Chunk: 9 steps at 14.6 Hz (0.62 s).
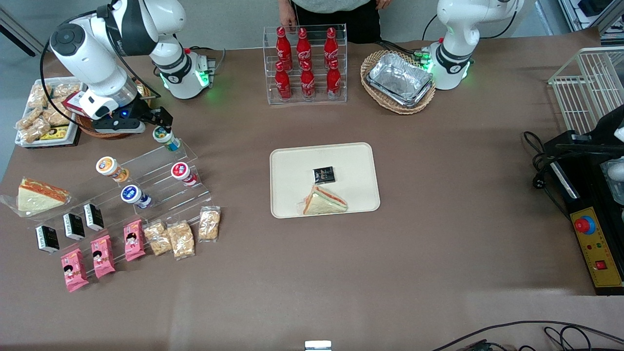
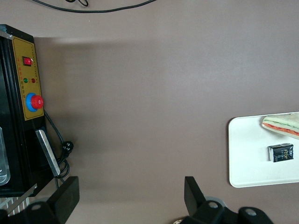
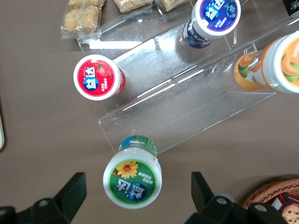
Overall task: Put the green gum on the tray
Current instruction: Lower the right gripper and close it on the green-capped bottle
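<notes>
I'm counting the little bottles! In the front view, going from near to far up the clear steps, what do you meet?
Blue-lidded bottle → red-lidded bottle → green gum → hand, open, right at the green gum.

A: What's hard to make out near the gripper (image 3: 136, 196)?

B: In the wrist view its arm bodies are cut by the picture's edge. The green gum (image 3: 132, 180) shows mostly its lid; the label below is largely hidden. In the front view the gum (image 1: 165, 137) is too small to read.

A: Anything else?

B: Beside the gripper, a wicker basket (image 3: 268, 198) and the orange gum (image 3: 273, 64) are cut off. The tray (image 2: 261, 156) runs off the left wrist picture's edge.
</notes>
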Motion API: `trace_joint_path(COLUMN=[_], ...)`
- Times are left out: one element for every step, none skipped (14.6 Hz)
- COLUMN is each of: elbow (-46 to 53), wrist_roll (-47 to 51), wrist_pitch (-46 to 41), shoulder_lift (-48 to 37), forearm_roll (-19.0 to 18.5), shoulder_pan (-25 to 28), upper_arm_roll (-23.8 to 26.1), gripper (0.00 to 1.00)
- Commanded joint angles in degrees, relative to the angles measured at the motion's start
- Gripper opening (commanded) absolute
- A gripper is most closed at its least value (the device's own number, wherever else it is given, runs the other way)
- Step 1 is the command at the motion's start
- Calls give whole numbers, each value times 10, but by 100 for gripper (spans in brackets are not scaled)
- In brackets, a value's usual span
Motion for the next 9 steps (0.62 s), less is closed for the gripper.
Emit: trace_joint_path(elbow=[-11, -11, -11, -11, -11, -11, -11, -11, -11], wrist_roll=[4, 4, 4, 4, 4, 4, 4, 4, 4], wrist_pitch=[36, 41, 44, 44, 44, 44, 44, 44, 44], shoulder_lift=[24, 28, 33, 35, 36, 37, 38, 42, 49], forearm_roll=[11, 12, 20, 27, 27, 28, 28, 28, 28], shoulder_pan=[0, 1, 0, 1, 1, 1, 1, 1, 1], upper_arm_roll=[-4, -4, -4, -4, -4, -4, -4, -4, -3], gripper=[100, 100, 100, 100, 100, 100, 100, 100, 99])
